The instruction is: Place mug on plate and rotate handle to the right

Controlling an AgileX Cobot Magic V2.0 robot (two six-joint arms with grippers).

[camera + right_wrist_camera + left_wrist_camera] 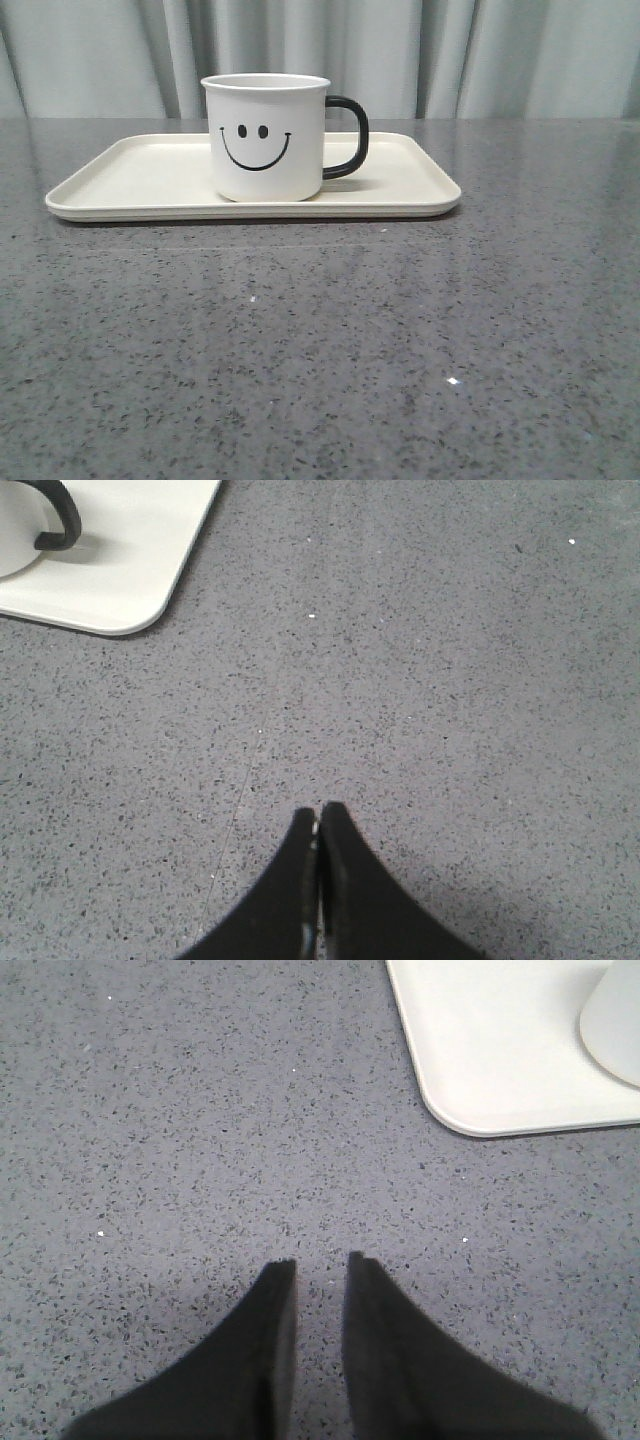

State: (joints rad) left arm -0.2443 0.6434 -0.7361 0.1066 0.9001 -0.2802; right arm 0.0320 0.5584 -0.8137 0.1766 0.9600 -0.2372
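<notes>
The mug is the thing to find, though nearest the front camera comes only a broad stretch of speckled grey table, filling the lower half of the frame. Both arms stay out of that front view; each shows only in its own wrist camera, low over bare tabletop and apart from the tray. The left gripper has its two dark fingers parted by a narrow gap with nothing between them, so it is released. The right gripper has its tips pressed together, clenched on nothing. Farther back, in the middle band of the front frame, lies the plate, a wide cream tray with rounded corners and a low rim, flat on the table. The mug stands upright on it, roughly at the centre of the tray, its black smiley face turned toward the camera. The handle juts out toward the right side of the frame. One rounded corner of the tray appears at the upper right of the left wrist frame and another at the upper left of the right wrist frame, where the handle's black loop shows too. Behind everything, across the top of the front frame, hangs a pale grey pleated curtain.
</notes>
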